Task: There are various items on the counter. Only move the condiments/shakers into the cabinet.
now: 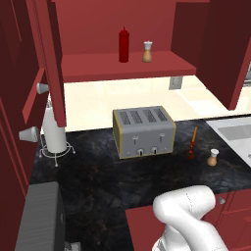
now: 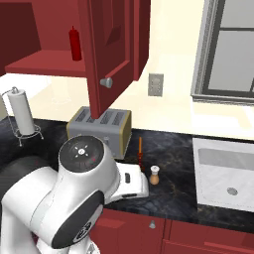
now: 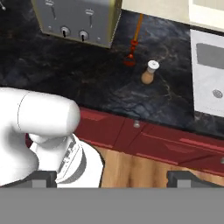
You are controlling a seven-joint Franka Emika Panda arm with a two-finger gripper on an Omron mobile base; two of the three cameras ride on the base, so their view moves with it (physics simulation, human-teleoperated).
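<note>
- Our gripper (image 3: 112, 178) shows as two dark fingertips (image 3: 41, 178) set wide apart at the bottom of the hand view, with nothing between them; most of each tip is cut off.
- Ahead of the gripper, one shaker (image 3: 148, 72) stands upright on the counter (image 3: 78, 83), near the orange-red candle (image 3: 135, 38).
- The toaster (image 3: 78, 19) sits farther ahead, its top cropped.
- High above, the red bottle (image 1: 124, 45) and second shaker (image 1: 147, 52) stand on the cabinet (image 1: 122, 66) shelf; a door (image 2: 106, 49) hides that shaker in the right base view.

cabinet shelf (image 1: 98, 68): bottle (image 1: 124, 45) left of shaker (image 1: 147, 52) | counter (image 1: 98, 171): toaster (image 1: 144, 132), candle (image 1: 193, 142), prob. 2nd shaker (image 1: 213, 157) rightmost
</note>
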